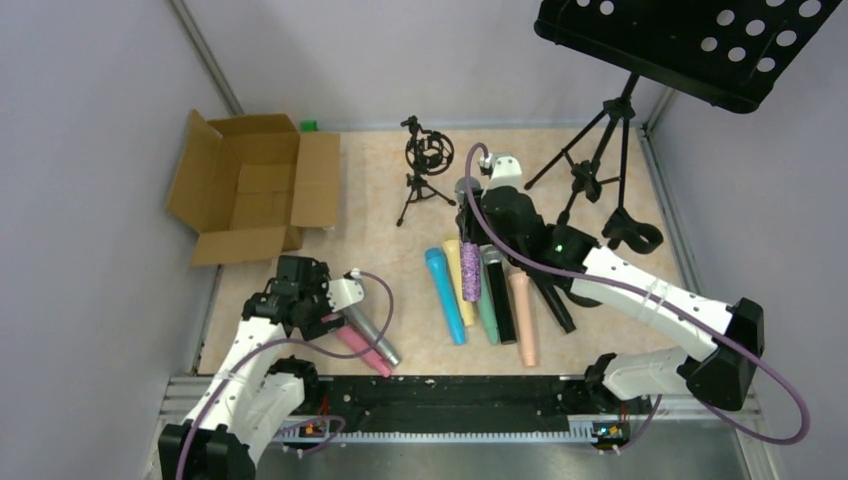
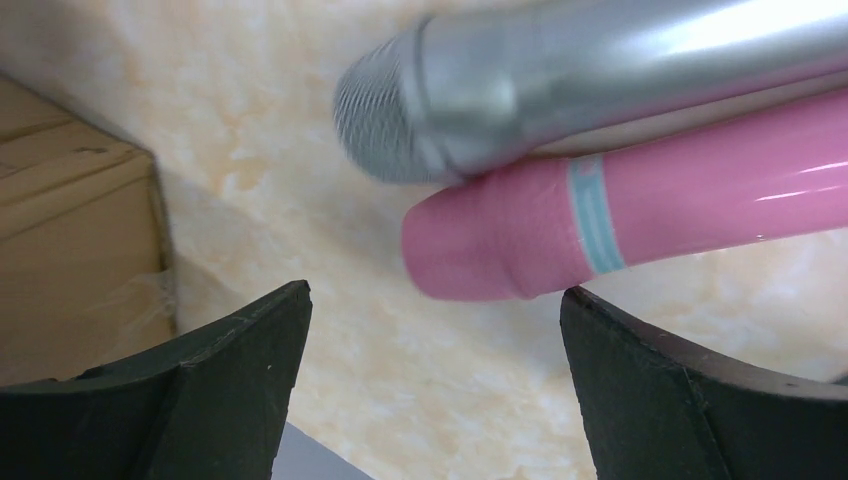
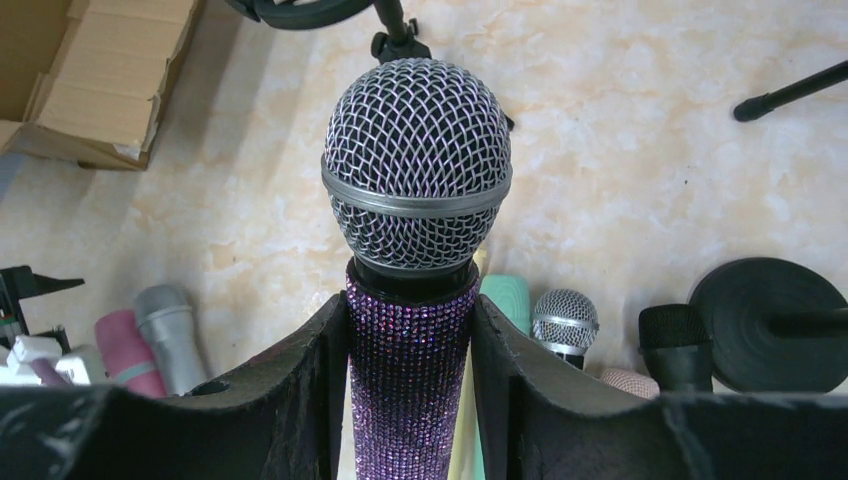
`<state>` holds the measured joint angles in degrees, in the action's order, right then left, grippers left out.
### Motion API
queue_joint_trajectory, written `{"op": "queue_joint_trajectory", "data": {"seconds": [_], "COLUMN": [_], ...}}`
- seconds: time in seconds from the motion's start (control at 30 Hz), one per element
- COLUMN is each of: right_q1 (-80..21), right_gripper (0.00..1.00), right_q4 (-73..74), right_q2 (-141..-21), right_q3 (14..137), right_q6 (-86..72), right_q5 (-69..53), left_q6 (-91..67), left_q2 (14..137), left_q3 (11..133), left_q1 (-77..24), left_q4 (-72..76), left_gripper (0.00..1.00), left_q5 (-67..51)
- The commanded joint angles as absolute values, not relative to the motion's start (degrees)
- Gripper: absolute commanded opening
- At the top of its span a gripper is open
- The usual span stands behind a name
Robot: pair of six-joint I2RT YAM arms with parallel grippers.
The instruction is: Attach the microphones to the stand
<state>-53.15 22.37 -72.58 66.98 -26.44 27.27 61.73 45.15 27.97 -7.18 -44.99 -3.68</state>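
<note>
My right gripper is shut on the glittery purple microphone, just below its grey mesh head. It holds that microphone above a row lying on the table: blue, yellow, teal, peach and black. The small tripod stand with a ring mount is beyond it. At the left, my left gripper is open low over the table. The pink microphone and the silver microphone lie just ahead of its fingertips.
An open cardboard box sits at the back left, close to my left arm. A tall tripod carrying a black perforated music desk stands at the back right. A round black base lies near my right arm. Walls close in both sides.
</note>
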Motion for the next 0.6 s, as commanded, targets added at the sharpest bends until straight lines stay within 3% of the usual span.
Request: {"op": "queue_joint_trajectory", "data": {"seconds": [0.0, 0.13, 0.3, 0.57], "right_q1": [-53.61, -53.60, -53.54, -53.54], "right_gripper": [0.06, 0.04, 0.00, 0.00], "right_q4": [19.05, 17.38, 6.91, -39.10], "right_q2": [-70.24, -70.56, -71.17, -73.42], "right_q3": [73.00, 78.32, 83.11, 75.71], "right_q6": [-23.80, -19.21, -11.31, 11.79], "right_q5": [29.27, 30.26, 30.63, 23.14], "left_q6": [54.13, 44.79, 35.47, 26.66], "left_q2": [46.78, 51.99, 56.34, 51.49], "left_q3": [32.99, 40.75, 54.28, 61.36], "left_q1": [-7.38, -7.38, -7.38, -7.38], "left_q4": [-33.05, -33.05, -43.36, -47.99], "left_gripper": [0.99, 0.99, 0.99, 0.99], "left_q5": [-3.81, -4.58, -7.33, -6.43]}}
